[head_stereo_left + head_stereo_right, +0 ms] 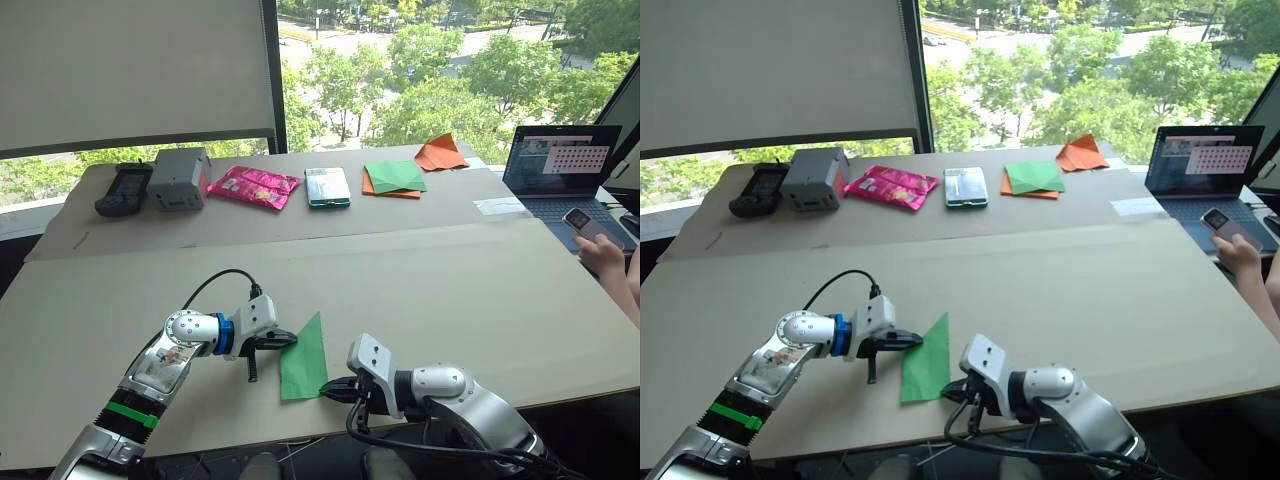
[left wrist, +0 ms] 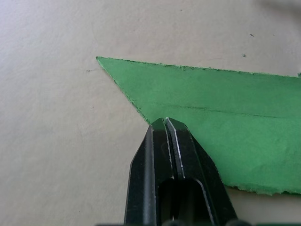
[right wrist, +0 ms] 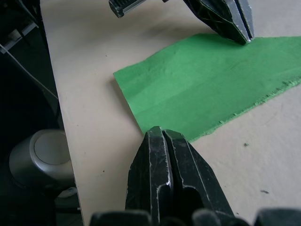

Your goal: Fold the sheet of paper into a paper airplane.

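Note:
The sheet of paper (image 1: 303,360) is bright green and lies flat on the table near the front edge, folded into a narrow wedge with its point toward the back. A crease line runs along the sheet of paper (image 2: 225,127). My left gripper (image 1: 290,341) is shut, its tip resting on the sheet's left edge about halfway along. My right gripper (image 1: 325,390) is shut too, its tip touching the table at the sheet's near right corner (image 3: 188,129). The left gripper (image 3: 242,35) also appears in the right wrist view, pressing down on the paper.
Along the back lie a black device (image 1: 124,188), a grey box (image 1: 178,178), a pink packet (image 1: 254,186), a white-topped box, a darker green square on orange paper (image 1: 394,176) and an orange pointed shape (image 1: 440,152). A laptop (image 1: 560,165) and a person's hand (image 1: 604,255) are at the right.

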